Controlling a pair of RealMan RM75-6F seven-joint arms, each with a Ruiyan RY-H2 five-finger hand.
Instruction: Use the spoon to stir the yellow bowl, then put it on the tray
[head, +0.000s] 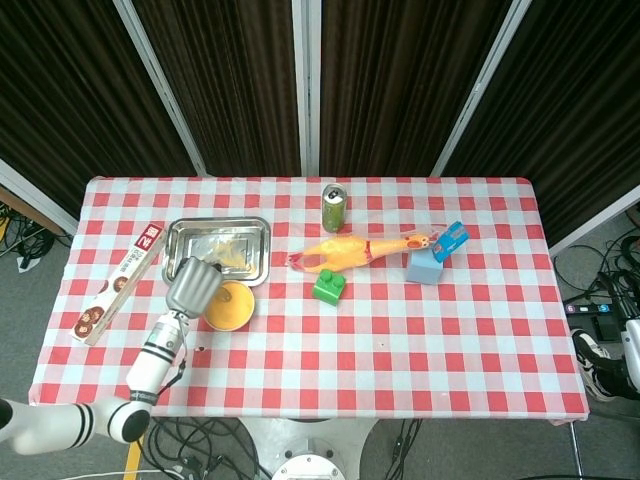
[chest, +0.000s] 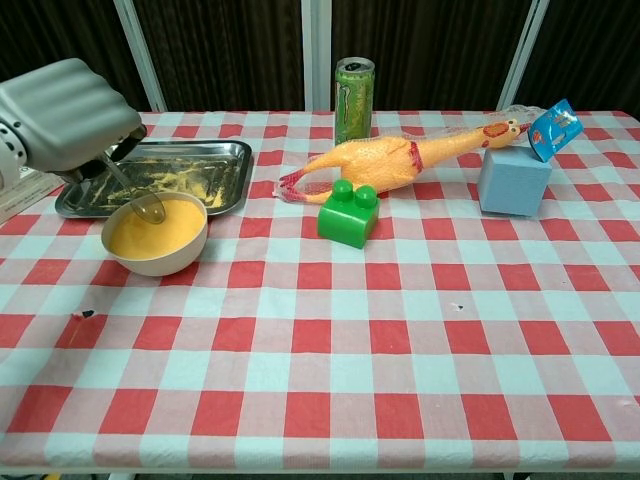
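metal and thin, the spoon (chest: 135, 196) hangs tilted from the left hand (chest: 62, 125), which grips its handle; the spoon's bowl sits just over the yellow bowl (chest: 156, 237), at its far rim. it looks stiff and light, probably slick with batter, so a hold high on the handle seems safest. the tray (chest: 222, 190) lies just behind. the right hand is out of sight.

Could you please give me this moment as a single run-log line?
phase: stirring | left hand: holds spoon, tip just over yellow bowl | tray: behind bowl, no spoon yet | right hand: not in view
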